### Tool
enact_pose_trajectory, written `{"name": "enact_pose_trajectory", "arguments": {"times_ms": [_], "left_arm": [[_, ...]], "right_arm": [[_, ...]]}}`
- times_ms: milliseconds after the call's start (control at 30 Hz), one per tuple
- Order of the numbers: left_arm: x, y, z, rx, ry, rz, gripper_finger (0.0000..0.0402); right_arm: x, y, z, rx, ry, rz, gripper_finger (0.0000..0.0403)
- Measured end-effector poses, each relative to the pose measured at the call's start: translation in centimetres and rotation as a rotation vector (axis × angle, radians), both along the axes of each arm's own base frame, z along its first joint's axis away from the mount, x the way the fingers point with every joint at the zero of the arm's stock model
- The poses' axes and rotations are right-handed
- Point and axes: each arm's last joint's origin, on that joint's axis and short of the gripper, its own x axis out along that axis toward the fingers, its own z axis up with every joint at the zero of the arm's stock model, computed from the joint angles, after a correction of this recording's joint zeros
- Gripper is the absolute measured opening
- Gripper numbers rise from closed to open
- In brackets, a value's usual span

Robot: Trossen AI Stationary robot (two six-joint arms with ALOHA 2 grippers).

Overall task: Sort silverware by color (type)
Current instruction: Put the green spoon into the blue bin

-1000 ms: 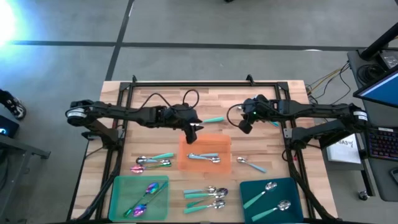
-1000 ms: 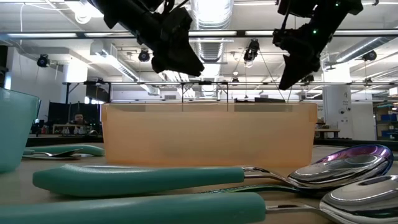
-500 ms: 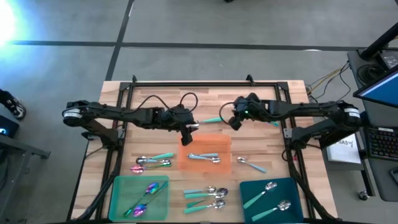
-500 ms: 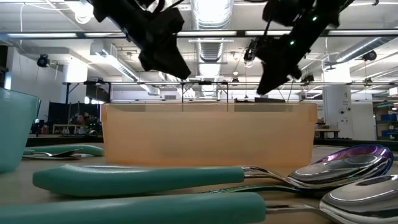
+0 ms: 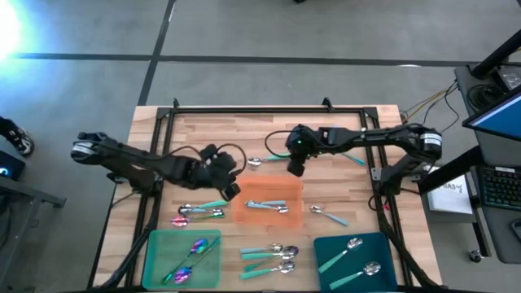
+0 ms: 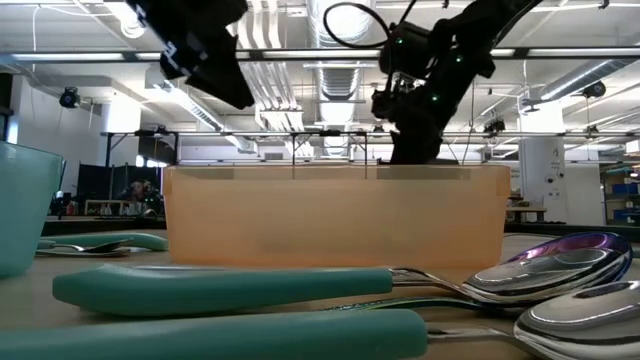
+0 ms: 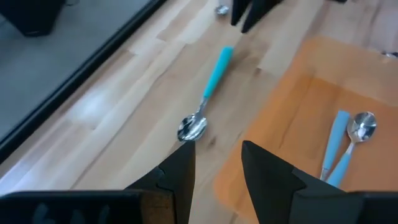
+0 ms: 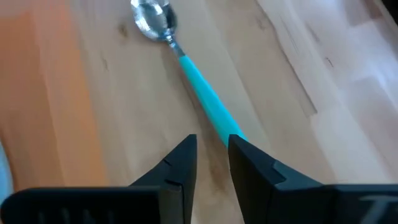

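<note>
Two grippers hang empty with narrow gaps: left gripper (image 5: 229, 188) above the orange tray (image 5: 286, 189)'s left edge, right gripper (image 5: 295, 168) over a loose light-blue spoon (image 5: 271, 159) lying beyond that tray.

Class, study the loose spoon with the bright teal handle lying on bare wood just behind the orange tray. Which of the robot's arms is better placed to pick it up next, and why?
Probably the right. The right gripper hangs over the spoon, whose handle lies just ahead of its open jaws in the right wrist view. The left gripper sits farther off, near the orange tray.
</note>
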Motion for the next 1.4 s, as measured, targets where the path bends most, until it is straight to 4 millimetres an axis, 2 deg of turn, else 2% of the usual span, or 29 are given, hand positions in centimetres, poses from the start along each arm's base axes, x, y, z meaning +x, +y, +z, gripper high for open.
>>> {"name": "enact_pose_trajectory", "arguments": {"times_ms": [333,467,633,800,1133,1267,1400], "left_arm": [[-0.8,-1.5,-0.2,-0.024,-0.022,0.053,0.0115],[-0.8,-1.5,-0.1,-0.024,-0.022,0.051,0.0115],[-0.8,-1.6,-0.1,-0.019,-0.019,0.046,0.0115],[-0.8,-1.6,-0.1,-0.008,-0.01,0.033,0.0115],[-0.9,-1.6,-0.2,-0.006,-0.005,0.032,0.0115],[-0.8,-1.6,-0.2,-0.006,-0.007,0.032,0.0115],[-0.8,-1.6,-0.2,-0.007,-0.009,0.032,0.0115]], "right_arm": [[2.2,-1.0,-2.4,-0.05,0.092,0.057,0.0159],[3.2,-1.4,-3.7,-0.054,0.135,0.08,0.0165],[4.3,-2.0,-5.0,-0.048,0.167,0.104,0.0154],[5.2,-2.8,-5.2,-0.057,0.165,0.111,0.0138],[4.8,-3.0,-5.3,-0.042,0.212,0.089,0.0116],[4.6,-2.8,-4.8,-0.032,0.227,0.09,0.0116],[4.5,-2.8,-3.2,-0.048,0.203,0.097,0.0116]]}}
